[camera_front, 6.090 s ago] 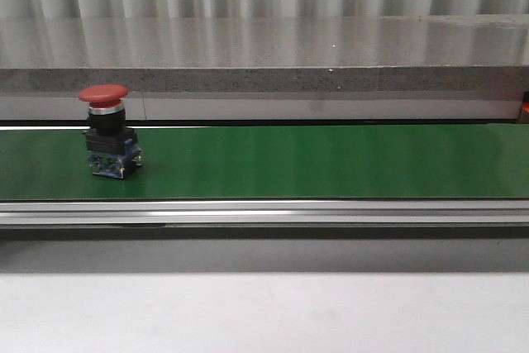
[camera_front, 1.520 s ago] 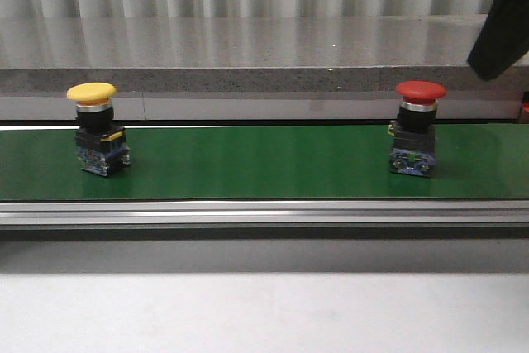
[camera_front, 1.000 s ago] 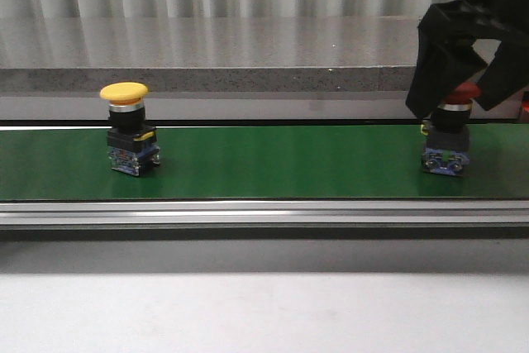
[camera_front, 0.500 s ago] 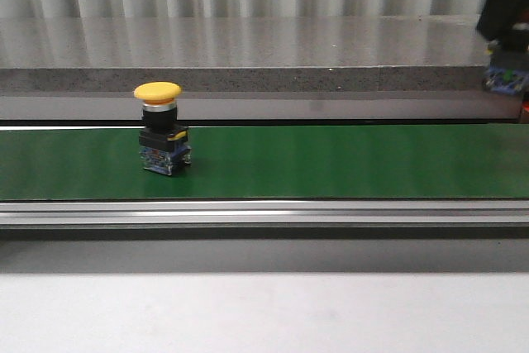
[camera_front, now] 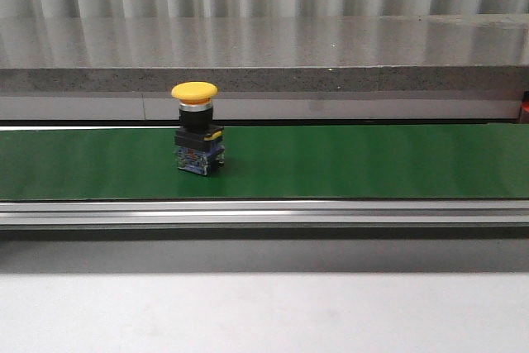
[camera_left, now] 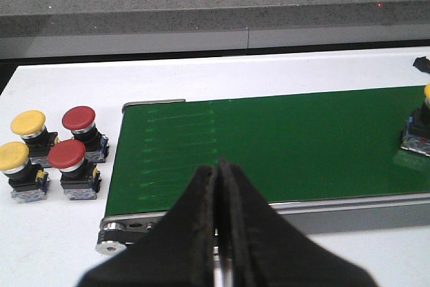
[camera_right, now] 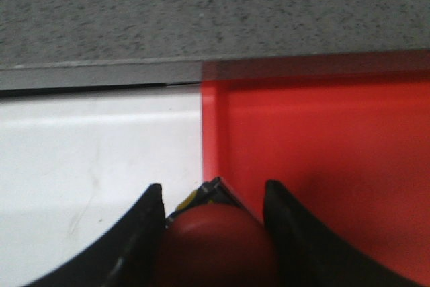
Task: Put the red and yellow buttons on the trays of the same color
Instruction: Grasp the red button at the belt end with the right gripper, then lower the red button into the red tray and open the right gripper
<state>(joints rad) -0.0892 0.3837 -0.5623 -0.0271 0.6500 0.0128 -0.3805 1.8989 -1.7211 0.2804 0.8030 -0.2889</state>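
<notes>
In the front view the yellow button rides mid-belt unattended and may pass us; our left hand hangs pinched empty over the belt's near edge; our right hand, clamping the red button, straddles the red tray edge, risking a tip-out.

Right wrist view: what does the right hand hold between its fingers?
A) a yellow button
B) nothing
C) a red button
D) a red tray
C: a red button sits gripped in the right hand, at the edge of the red tray.
</notes>
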